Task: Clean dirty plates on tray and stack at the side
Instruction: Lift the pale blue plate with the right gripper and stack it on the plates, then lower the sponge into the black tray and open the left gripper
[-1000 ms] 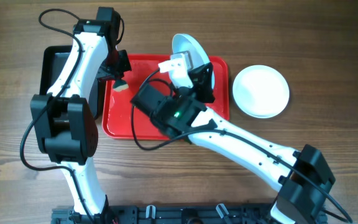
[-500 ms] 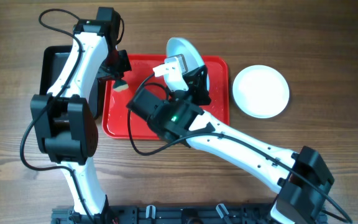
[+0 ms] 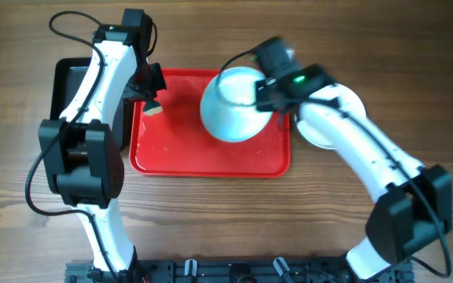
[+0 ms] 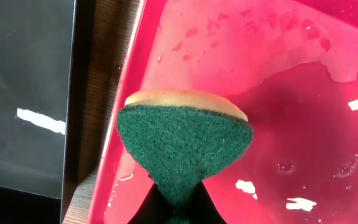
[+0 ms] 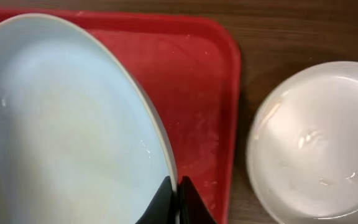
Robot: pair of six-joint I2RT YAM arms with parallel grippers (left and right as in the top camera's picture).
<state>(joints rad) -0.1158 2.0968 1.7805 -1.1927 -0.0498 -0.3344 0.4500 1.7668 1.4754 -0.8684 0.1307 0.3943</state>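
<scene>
My right gripper (image 3: 267,101) is shut on the rim of a pale plate (image 3: 230,104) and holds it above the right half of the red tray (image 3: 179,153). In the right wrist view the fingers (image 5: 178,198) pinch the plate's edge (image 5: 73,124) over the tray (image 5: 197,93). Another plate (image 3: 344,118) lies on the wood right of the tray, partly under my right arm; it also shows in the right wrist view (image 5: 316,143). My left gripper (image 3: 152,104) is shut on a green-and-yellow sponge (image 4: 184,140) over the tray's wet left edge (image 4: 278,124).
A black bin (image 3: 73,86) stands left of the tray, mostly under my left arm; it also shows in the left wrist view (image 4: 23,93). Water drops lie on the tray floor. Bare wooden table surrounds everything.
My right gripper has turned and come down, and the plate has turned from standing on edge at the tray's back to facing up over the tray. The left arm is still.
</scene>
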